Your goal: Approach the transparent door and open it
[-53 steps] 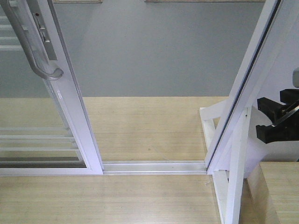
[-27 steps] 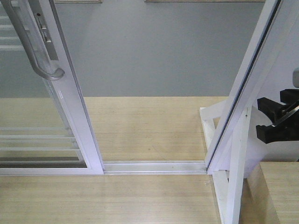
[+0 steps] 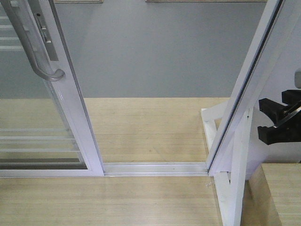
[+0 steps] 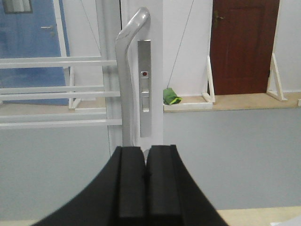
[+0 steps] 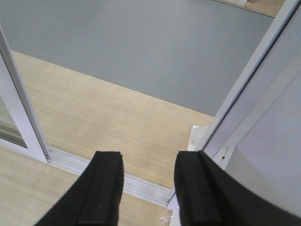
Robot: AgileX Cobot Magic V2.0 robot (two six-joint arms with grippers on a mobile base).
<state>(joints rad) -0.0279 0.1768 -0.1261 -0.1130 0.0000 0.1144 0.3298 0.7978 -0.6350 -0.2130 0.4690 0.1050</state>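
The transparent door (image 3: 70, 94) stands at the left of the front view, with a gap between it and the white frame post (image 3: 254, 75). Its curved silver handle (image 3: 35, 52) has nothing on it. In the left wrist view the handle (image 4: 127, 70) and lock plate (image 4: 145, 84) rise straight ahead. My left gripper (image 4: 146, 149) is shut and empty in front of them, hiding the handle's lower end. My right gripper (image 3: 261, 120) hangs open beside the post. In its own view the right gripper (image 5: 149, 157) is over the floor track (image 5: 141, 181), with the door's stile (image 5: 21, 117) at far left.
The floor track (image 3: 155, 168) runs across the gap with wood flooring on both sides and a grey floor farther back. A white brace (image 3: 237, 179) and a wooden block (image 3: 280, 193) stand at lower right. Through the gap are a brown door (image 4: 242, 47) and a green object (image 4: 171, 97).
Almost nothing: the door handle sits a few pixels further right in the front view. The right gripper has stayed put.
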